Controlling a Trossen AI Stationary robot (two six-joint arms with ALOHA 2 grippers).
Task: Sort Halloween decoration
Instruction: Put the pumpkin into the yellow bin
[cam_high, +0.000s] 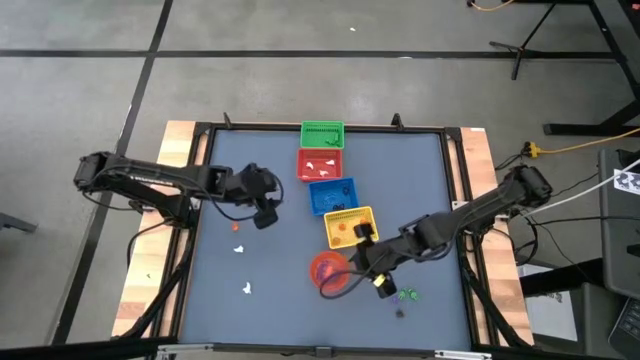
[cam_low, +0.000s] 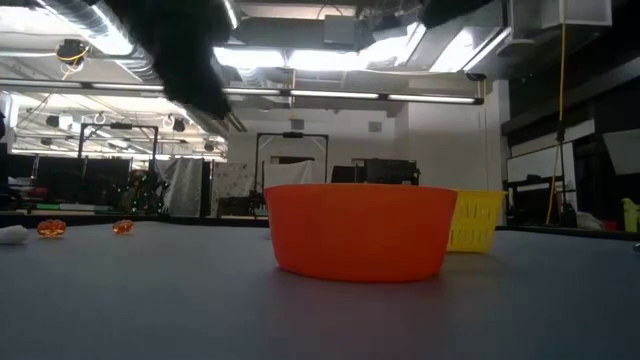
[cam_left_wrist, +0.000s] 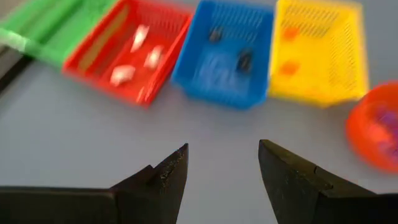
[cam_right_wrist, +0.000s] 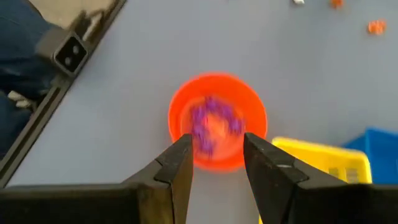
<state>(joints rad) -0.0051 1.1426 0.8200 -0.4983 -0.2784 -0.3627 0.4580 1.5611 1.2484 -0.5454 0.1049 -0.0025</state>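
The Halloween decoration is many tiny trinkets. White ones (cam_left_wrist: 134, 59) lie in the red basket (cam_high: 321, 165), dark ones (cam_left_wrist: 244, 60) in the blue basket (cam_high: 331, 196), and orange ones (cam_left_wrist: 288, 67) in the yellow basket (cam_high: 349, 227). Purple ones (cam_right_wrist: 211, 121) fill the round orange bowl (cam_high: 328, 270). Loose on the table lie two orange trinkets (cam_high: 236, 227), two white ones (cam_high: 240, 248) (cam_high: 246, 290), two green ones (cam_high: 408, 295) and a dark one (cam_high: 400, 313). My left gripper (cam_left_wrist: 222, 165) hangs open left of the baskets (cam_high: 267, 216), with nothing between its fingers. My right gripper (cam_right_wrist: 216, 158) hovers open at the bowl's right rim (cam_high: 355, 268), also with nothing in it.
A green basket (cam_high: 322, 133) stands at the far end of the basket row. The dark frame (cam_high: 452, 180) rims the table. In the low view the bowl (cam_low: 360, 230) stands in front, with orange trinkets (cam_low: 52, 228) far to its left.
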